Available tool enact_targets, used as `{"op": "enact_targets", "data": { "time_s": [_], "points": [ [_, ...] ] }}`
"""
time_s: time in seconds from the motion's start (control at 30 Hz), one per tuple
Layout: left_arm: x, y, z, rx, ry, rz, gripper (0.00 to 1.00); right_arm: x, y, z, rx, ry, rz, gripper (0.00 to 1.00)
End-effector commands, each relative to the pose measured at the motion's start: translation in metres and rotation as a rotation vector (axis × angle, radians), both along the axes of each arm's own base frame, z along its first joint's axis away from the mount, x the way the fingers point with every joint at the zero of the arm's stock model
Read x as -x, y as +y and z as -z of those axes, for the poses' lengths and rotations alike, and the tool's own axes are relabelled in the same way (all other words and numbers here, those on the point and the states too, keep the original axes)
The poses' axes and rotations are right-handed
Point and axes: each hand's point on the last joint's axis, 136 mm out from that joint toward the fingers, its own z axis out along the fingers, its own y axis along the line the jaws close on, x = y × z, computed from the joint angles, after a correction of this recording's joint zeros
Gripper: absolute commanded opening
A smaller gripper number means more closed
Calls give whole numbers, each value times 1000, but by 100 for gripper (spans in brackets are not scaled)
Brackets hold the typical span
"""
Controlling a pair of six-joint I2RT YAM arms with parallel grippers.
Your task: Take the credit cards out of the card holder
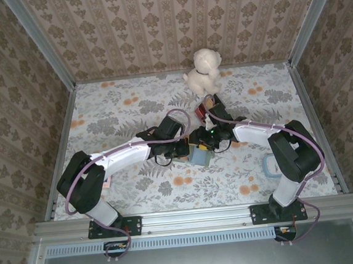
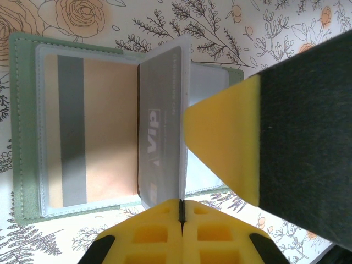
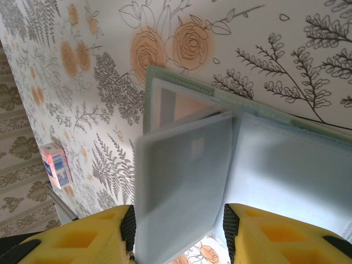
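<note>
— Starting left: clenched or released, on the left gripper (image 2: 181, 204)?
— Clenched. Pinches the near edge of a grey VIP card (image 2: 159, 126) in its clear sleeve, raised on edge like a turned page.
— And the card holder (image 2: 25, 165)?
— Lies open and flat on the floral table (image 1: 131, 105), mid-table between both grippers. Holds a tan card (image 2: 110, 126) with a grey stripe, in the pocket at left in the left wrist view.
— Moving right?
— Just beside the raised card, a yellow fingertip (image 2: 220, 143) of the right gripper (image 3: 179, 212). Spread apart there, with a pale translucent leaf (image 3: 181, 165) between the pads. Cannot tell whether the same card, but not squeezed.
— Further right?
— A pale blue rounded item (image 1: 271, 166) by the right arm, well apart from the card holder.
</note>
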Motion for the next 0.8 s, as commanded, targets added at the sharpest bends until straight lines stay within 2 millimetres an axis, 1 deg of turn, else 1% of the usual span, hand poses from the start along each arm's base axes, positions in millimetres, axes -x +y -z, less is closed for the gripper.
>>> {"op": "enact_targets", "data": {
  "time_s": [0.0,0.17,0.33,0.43,0.5,0.6,0.77],
  "points": [
    [5,-2,4,-3,19,11,7,1,-4,8,38,22,-7,50],
    [5,-2,4,0,18,14,7,1,-3,8,41,25,-13,50],
    [6,-1,5,-2,21,15,7,0,-2,3,31,13,-17,50],
    [6,-1,4,-4,19,14,10,0,-4,4,48,15,-16,50],
    [5,1,3,-11,17,8,16,1,-7,8,68,23,-13,50],
    [3,7,-1,-20,11,-15,29,4,-12,13,96,32,-12,50],
    [0,16,-7,-12,3,-58,47,5,-16,16,124,32,-12,49]
  ]
}}
